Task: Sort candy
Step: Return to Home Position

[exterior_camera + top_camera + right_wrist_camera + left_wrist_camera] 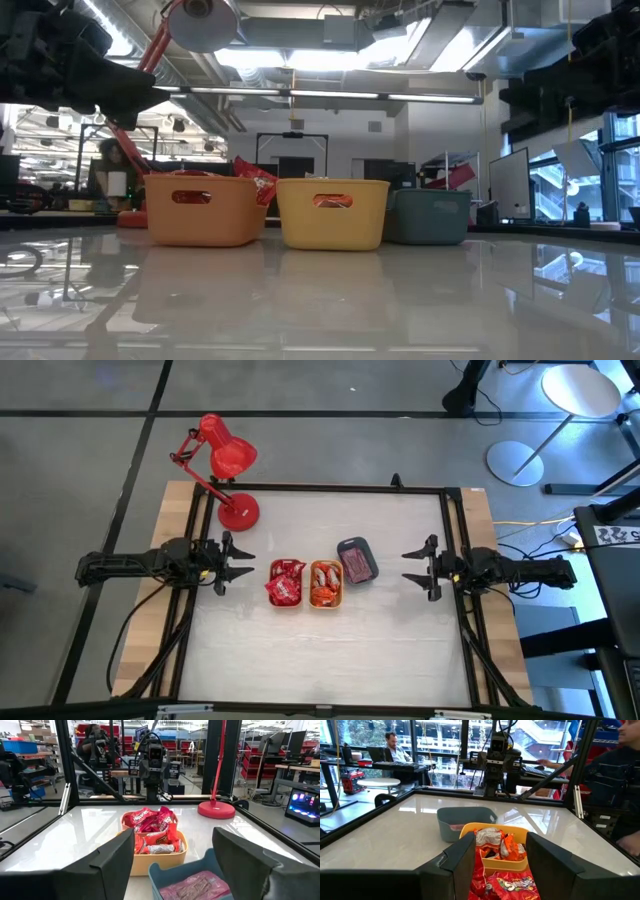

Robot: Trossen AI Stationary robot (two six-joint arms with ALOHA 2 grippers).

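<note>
Time to park the arms; the candy is in the trays.
The left gripper (243, 563) and right gripper (410, 566) are both partly open and hold nothing, one at each side of the table. The candy (286, 584) sits in the orange tray (205, 215), yellow tray (332, 220) and grey tray (432, 218) in the middle, between the grippers and well apart from both. I think the arms should park slowly and not bump the trays.

Orange tray (205, 222), yellow tray (332, 225) and grey tray (430, 220) sit side by side mid-table (330, 650), grey one askew. Red lamp (225, 455) stands at a table corner, well apart from them. Person (395, 747) seated at a desk beyond.
</note>
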